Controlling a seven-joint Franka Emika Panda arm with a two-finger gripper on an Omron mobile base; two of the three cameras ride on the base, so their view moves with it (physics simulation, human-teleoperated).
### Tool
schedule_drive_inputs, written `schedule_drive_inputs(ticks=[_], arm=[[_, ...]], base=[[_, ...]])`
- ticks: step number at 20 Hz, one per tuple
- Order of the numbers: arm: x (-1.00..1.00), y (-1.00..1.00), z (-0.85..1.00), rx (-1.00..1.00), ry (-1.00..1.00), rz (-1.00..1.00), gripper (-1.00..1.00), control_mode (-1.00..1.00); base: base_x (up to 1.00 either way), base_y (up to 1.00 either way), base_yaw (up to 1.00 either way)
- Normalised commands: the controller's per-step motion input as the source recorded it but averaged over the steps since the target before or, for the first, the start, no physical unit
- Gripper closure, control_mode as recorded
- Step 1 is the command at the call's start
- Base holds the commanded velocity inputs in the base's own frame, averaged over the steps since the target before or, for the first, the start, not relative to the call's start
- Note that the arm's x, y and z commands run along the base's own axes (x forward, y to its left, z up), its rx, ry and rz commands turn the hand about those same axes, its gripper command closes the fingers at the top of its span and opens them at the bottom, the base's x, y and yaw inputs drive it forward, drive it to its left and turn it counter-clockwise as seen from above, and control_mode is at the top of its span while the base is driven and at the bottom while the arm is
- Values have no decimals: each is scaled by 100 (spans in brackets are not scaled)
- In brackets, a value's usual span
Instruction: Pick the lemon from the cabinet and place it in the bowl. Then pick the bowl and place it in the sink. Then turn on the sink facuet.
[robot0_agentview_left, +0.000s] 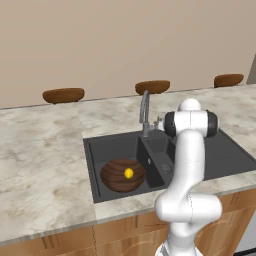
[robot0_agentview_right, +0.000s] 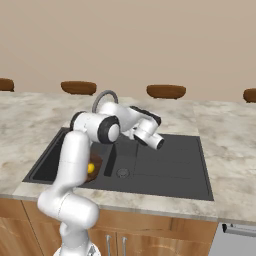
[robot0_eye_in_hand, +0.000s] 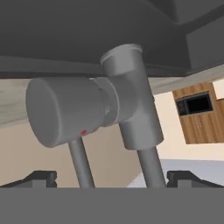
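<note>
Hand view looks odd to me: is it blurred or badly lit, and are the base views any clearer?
Hand view: sharp but rolled, the sink faucet looming very close. Left base view: even flat light, the lemon crisp in the bowl. Right base view: clear, no glare, the arm hides most of the bowl.

arm (robot0_agentview_right: 75, 165) – bent forward, elbow high | jaws – spread wide, empty

The sink (robot0_agentview_left: 210, 155) is seen from behind the arm, left and right; the faucet (robot0_eye_in_hand: 127, 100) is viewed very close up.
</note>
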Motion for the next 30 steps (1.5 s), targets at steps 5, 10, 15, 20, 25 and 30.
schedule_drive_inputs(ticks=[5,10,15,20,25,30], arm=[[60,0,-13,0,3,0,-100,-100],[64,0,-13,0,2,0,-100,-100],[53,0,-32,0,1,0,-100,-100],[33,-3,-16,2,3,0,100,-100],[0,-43,-15,8,16,-4,100,-100],[0,-69,-31,4,19,-9,100,-100]], base=[[0,0,0],[0,0,0],[0,0,0],[0,0,0],[0,0,0],[0,0,0]])
